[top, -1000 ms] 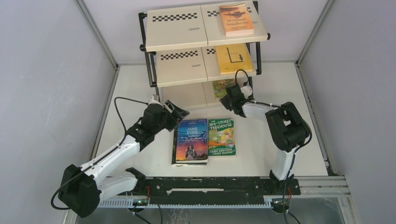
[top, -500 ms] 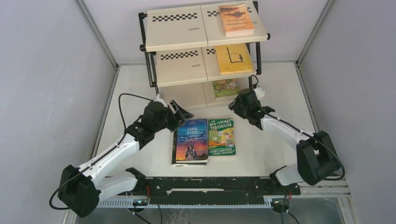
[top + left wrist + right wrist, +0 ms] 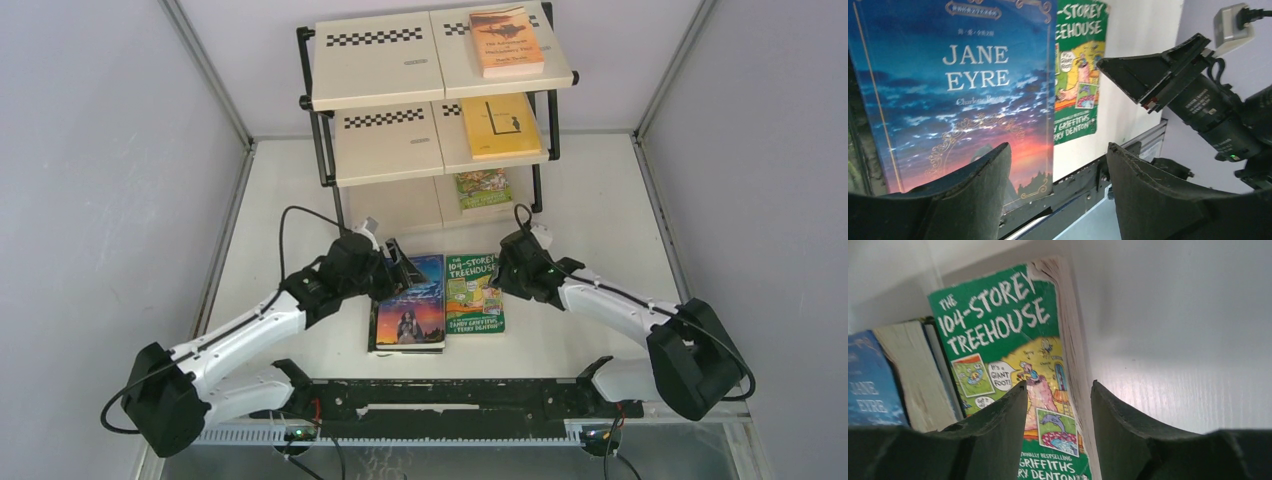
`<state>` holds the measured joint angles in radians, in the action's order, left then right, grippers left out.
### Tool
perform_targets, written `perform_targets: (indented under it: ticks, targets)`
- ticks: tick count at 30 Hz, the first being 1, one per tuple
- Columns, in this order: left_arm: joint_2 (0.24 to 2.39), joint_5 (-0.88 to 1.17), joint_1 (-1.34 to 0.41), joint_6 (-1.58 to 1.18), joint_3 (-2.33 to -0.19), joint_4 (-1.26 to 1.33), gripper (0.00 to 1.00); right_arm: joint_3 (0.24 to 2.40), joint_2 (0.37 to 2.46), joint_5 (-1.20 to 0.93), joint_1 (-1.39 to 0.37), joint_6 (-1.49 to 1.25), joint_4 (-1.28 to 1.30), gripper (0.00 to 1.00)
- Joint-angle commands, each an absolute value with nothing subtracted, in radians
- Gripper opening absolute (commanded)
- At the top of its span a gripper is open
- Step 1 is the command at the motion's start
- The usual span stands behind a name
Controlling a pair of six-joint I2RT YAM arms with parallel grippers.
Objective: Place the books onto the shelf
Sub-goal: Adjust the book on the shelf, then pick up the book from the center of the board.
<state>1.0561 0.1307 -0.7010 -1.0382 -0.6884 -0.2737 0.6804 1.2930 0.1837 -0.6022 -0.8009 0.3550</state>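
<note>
top external shows the left claw (image 3: 398, 266) spread, holding nothing, over the top left corner of jane eyre (image 3: 412, 312), which lies flat on another book with the treehouse book (image 3: 476, 298) just beside it on the right; the right claw (image 3: 508, 268), spread too, hangs at that book's right edge. both look like light paperbacks with slick covers, bendy if taken by a corner; a long edge probably needs lifting first, then a pinch across the pages near the spine. on the shelf (image 3: 380, 62) three books sit on the right half: orange book (image 3: 506, 42) on top, yellow book (image 3: 498, 125) in the middle, green book (image 3: 483, 188) at the bottom
</note>
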Motion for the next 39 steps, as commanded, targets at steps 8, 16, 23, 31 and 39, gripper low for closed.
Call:
perform_targets:
  ticks: [8, 16, 23, 31, 39]
  targets:
    - [1.137, 0.074, -0.752, -1.027, -0.629, -0.310, 0.74, 0.655, 1.348, 0.157, -0.643, -0.798, 0.331, 0.57]
    - [1.231, 0.067, -0.766, -1.029, -0.605, -0.306, 0.73, 0.639, 1.397, -0.002, -0.643, -0.767, 0.246, 0.57]
    - [1.258, 0.070, -0.767, -1.022, -0.594, -0.301, 0.73, 0.573, 1.330, -0.154, -0.637, -0.785, 0.125, 0.56]
    - [1.296, 0.079, -0.767, -1.017, -0.574, -0.284, 0.74, 0.557, 1.233, -0.305, -0.623, -0.828, 0.012, 0.54]
    - [1.314, 0.084, -0.767, -1.014, -0.568, -0.273, 0.73, 0.556, 1.242, -0.391, -0.627, -0.870, -0.080, 0.53]
